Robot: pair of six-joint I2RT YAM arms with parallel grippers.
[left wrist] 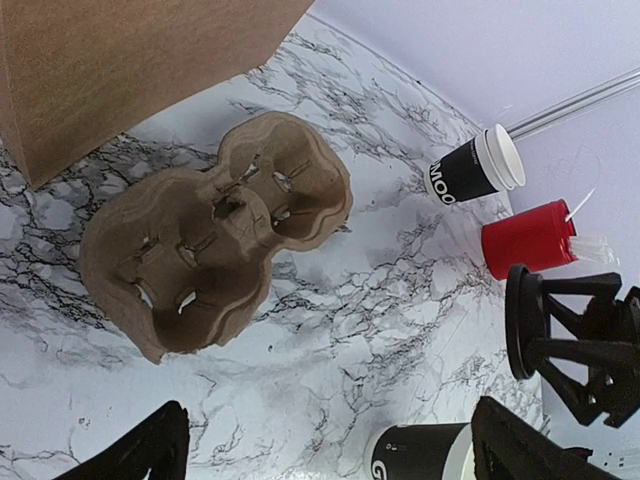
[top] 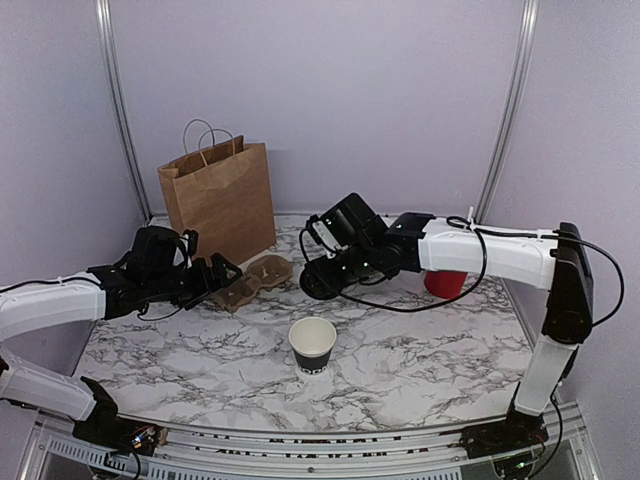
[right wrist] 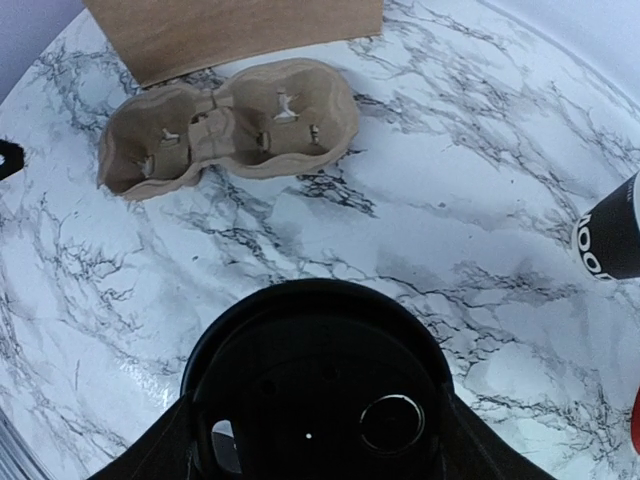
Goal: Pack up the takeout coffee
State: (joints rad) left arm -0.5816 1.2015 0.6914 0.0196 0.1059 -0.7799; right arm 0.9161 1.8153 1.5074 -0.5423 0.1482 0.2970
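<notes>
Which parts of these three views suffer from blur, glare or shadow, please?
Top external: even, soft light, only a faint shadow by the open cup. Left wrist: the cup carrier is sharp; the white sticks in the red cup look washed out. Right wrist: the black lid fills the foreground, dark, with small glints.

Left end effector gapes, right one seemingly grips lid

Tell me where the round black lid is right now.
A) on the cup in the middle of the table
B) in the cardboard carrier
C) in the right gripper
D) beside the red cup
C: the right wrist view shows the lid between the fingers of the right gripper, and the cup stands uncovered.
</notes>
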